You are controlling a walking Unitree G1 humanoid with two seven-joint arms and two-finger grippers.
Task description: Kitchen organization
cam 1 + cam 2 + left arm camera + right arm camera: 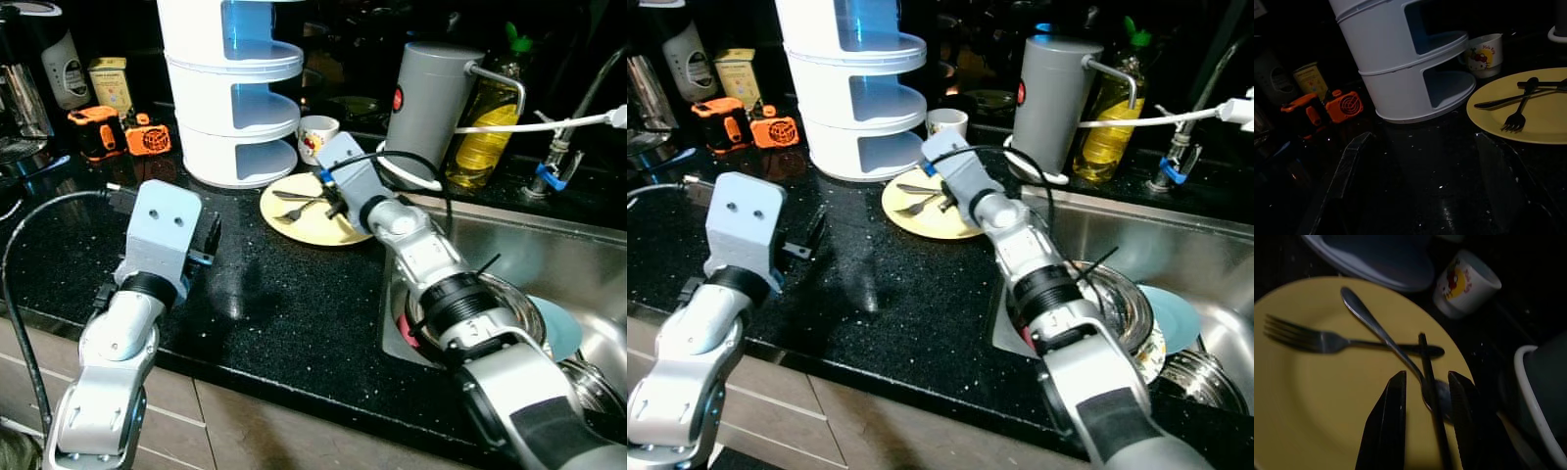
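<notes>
Here, left to right:
Left gripper [1415, 181]: hovering over the black counter [294, 313], fingers spread wide, holding nothing.
White tiered rack [235, 98]: standing behind, its shelves looking bare.
Mug [1465, 283]: showing a cartoon cat print (no legible writing).
Yellow plate [343, 230]: carrying a fork [1308, 339], a spoon [1382, 335], a black stick.
Right gripper [1426, 404]: fingers parted, straddling the spoon's bowl and stick.
Sink [588, 264]: holding dishes.

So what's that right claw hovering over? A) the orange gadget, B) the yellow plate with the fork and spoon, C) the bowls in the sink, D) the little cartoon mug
B: the right gripper, fingers open, straddles the spoon lying across the fork on the yellow plate.
</notes>
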